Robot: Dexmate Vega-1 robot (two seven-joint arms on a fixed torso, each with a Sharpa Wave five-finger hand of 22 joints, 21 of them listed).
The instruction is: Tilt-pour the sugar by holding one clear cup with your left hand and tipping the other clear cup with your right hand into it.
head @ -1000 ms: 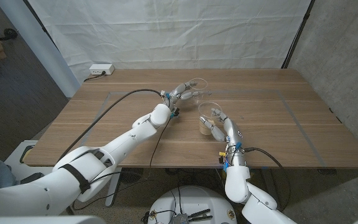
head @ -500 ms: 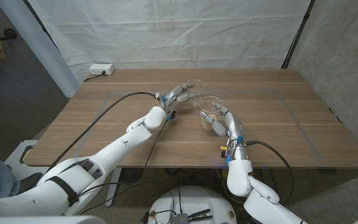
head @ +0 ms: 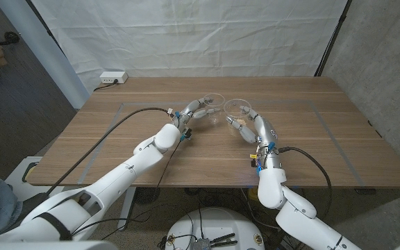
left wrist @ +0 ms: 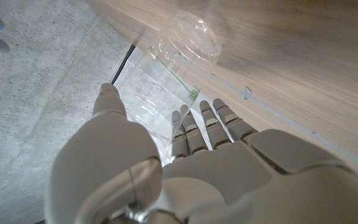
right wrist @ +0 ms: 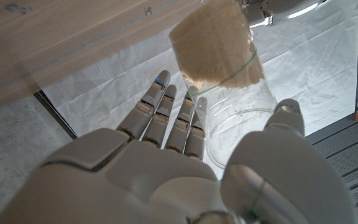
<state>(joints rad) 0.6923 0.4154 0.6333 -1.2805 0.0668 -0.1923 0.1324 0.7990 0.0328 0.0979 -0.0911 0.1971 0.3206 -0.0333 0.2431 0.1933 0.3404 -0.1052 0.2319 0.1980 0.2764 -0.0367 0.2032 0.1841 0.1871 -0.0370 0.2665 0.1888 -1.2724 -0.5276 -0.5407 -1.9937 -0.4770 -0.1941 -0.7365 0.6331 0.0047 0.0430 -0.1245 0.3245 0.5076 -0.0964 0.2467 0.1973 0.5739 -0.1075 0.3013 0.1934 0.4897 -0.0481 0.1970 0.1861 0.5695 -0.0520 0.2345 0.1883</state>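
Clear plastic, left cup: we see it held by our left hand just above the wooden table, mouth up; in the left wrist view the fingers wrap its ribbed wall and we make out nothing inside it.
Writing: we read none; a thin green line rings each cup, too small to tell more.
Right cup: clear plastic too, gripped by our right hand just beside the left cup, rims close together.
Sugar: pale tan, grainy, packed at the right cup's base in the right wrist view.
White box: it sits at the table's far left edge.
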